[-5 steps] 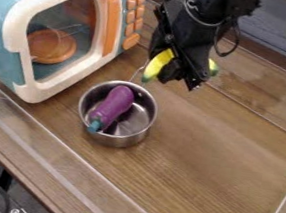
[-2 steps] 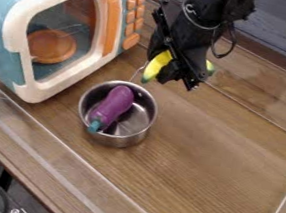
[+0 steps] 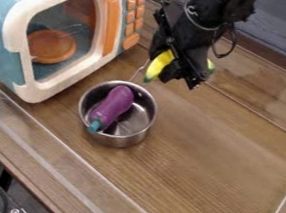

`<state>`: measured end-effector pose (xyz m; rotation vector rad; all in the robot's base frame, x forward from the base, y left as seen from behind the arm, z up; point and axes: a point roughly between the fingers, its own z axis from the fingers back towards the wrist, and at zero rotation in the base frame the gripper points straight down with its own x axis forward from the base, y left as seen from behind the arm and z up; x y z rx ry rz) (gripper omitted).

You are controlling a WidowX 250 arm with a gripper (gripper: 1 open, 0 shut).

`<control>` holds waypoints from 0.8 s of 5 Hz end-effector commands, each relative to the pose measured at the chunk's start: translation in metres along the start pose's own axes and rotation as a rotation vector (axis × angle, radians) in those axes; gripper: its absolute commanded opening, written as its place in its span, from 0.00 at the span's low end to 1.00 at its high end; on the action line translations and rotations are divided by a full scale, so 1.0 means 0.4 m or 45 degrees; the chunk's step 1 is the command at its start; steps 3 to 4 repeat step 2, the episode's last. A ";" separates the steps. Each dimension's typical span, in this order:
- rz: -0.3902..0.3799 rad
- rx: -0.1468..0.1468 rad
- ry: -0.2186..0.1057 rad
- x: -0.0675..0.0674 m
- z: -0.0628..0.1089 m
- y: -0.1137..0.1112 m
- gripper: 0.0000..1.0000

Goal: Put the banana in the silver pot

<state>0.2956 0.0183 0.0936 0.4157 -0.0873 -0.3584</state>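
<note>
Above and just behind the silver pot (image 3: 118,114), gripper (image 3: 175,69) pinching the banana (image 3: 159,66), long axis steeply tilted; pot opening up and toward the camera, already holding an eggplant (image 3: 111,107).

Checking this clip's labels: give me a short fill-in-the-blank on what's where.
1. The gripper is shut on the ____.
2. Inside the silver pot lies a purple ____.
3. The toy microwave stands to the pot's ____ in the picture.

Missing words: banana; eggplant; upper left
</note>
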 end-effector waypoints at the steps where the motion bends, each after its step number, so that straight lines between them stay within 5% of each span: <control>1: 0.047 0.029 -0.050 0.025 0.014 0.028 0.00; 4: 0.056 0.032 -0.050 0.034 0.004 0.030 0.00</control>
